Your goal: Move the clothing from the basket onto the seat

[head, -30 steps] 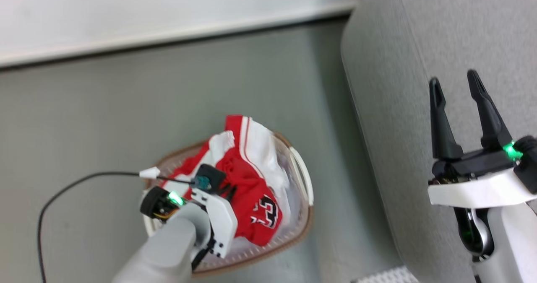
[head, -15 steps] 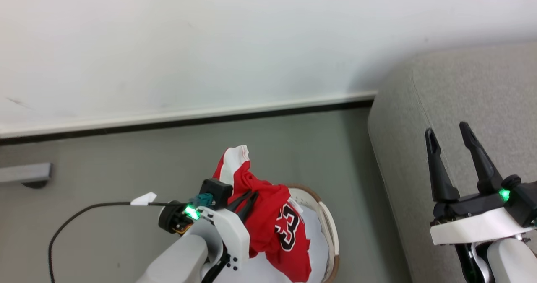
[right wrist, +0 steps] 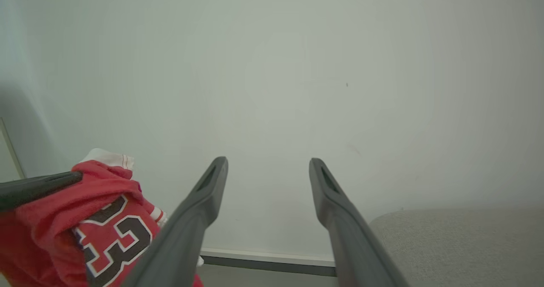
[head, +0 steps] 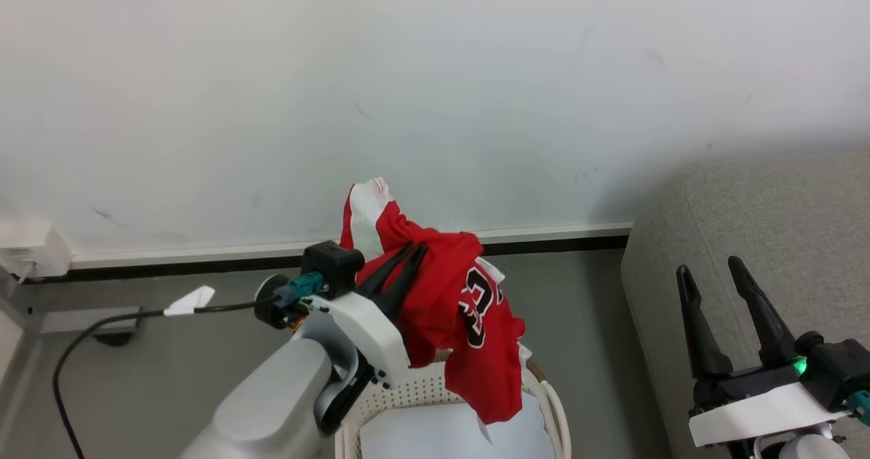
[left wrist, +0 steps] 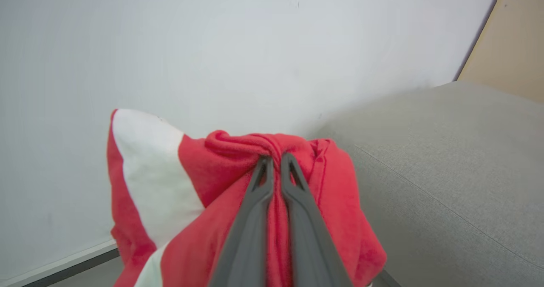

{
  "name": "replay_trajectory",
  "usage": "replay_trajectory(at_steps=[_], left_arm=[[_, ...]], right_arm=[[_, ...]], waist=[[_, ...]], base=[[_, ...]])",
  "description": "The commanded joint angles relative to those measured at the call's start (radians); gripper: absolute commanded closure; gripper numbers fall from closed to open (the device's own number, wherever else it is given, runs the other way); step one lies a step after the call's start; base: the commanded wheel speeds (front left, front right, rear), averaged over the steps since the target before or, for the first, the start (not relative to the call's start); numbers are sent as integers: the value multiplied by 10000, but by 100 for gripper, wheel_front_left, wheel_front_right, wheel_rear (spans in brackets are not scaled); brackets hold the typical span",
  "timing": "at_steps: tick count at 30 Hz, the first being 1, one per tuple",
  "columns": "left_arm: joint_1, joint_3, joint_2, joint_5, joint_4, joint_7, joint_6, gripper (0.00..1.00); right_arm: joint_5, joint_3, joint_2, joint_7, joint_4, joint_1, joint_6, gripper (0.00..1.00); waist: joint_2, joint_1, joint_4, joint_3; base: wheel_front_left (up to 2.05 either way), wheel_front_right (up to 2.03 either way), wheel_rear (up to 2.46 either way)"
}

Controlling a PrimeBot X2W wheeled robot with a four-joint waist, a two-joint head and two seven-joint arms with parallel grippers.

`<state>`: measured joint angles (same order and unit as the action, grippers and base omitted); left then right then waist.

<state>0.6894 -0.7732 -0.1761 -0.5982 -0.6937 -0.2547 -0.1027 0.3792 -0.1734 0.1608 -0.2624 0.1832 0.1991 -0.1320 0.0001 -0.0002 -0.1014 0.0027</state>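
Our left gripper (head: 416,248) was pressed together on a bunched fold near the top of the red jersey (head: 496,370), which hung from the fingers in the air, its lower hem dangling over the basket (head: 408,396) with its flat pale bottom. We judged the fabric light, soft and limp, apt to swing and drape, so a pinch on a gathered fold like this should serve better than an edge. Off to the right stood the grey seat (head: 761,214), with our right gripper (head: 710,268) spread and empty before it.
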Motion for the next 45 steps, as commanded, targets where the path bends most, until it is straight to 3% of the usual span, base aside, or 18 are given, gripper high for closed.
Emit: replay_trajectory(at_steps=[1, 12, 21, 29, 35, 41, 45], left_arm=[[90, 67, -104, -149, 249, 50, 53, 100], [-87, 342, -927, -211, 2921, 960, 888, 100], [-366, 359, -1213, -279, 4009, 1378, 1269, 100], [-324, 281, -1223, -308, 4271, 1525, 1324, 100], [-189, 88, -965, -407, 4261, 1586, 1193, 100], [-171, -164, -593, -410, 4138, 1523, 1070, 100], [-179, -411, -318, -431, 4058, 1579, 961, 100]], right_arm=[[104, -1, 18, -35, 9, -150, 25, 0], [188, -239, -104, -35, -113, -232, 25, 0], [434, -1161, 139, -35, -229, 32, 25, 0], [920, -3419, 578, -34, -5, 541, 25, 0], [1296, -4931, 548, -34, 759, 1347, 25, 0], [1247, -5279, 110, -34, 1755, 1968, 25, 0], [532, -4883, -128, -35, 2463, 2314, 25, 0]], waist=[[-1, 2, 41, -80], [-1, 2, -72, -192], [-1, 2, -107, -95], [-1, 2, -52, -11], [-1, 2, 165, 73], [-1, 2, 560, 69], [-1, 2, 888, 45]], base=[[0, 0, 0], [0, 0, 0], [0, 0, 0], [0, 0, 0], [0, 0, 0], [0, 0, 0], [0, 0, 0]])
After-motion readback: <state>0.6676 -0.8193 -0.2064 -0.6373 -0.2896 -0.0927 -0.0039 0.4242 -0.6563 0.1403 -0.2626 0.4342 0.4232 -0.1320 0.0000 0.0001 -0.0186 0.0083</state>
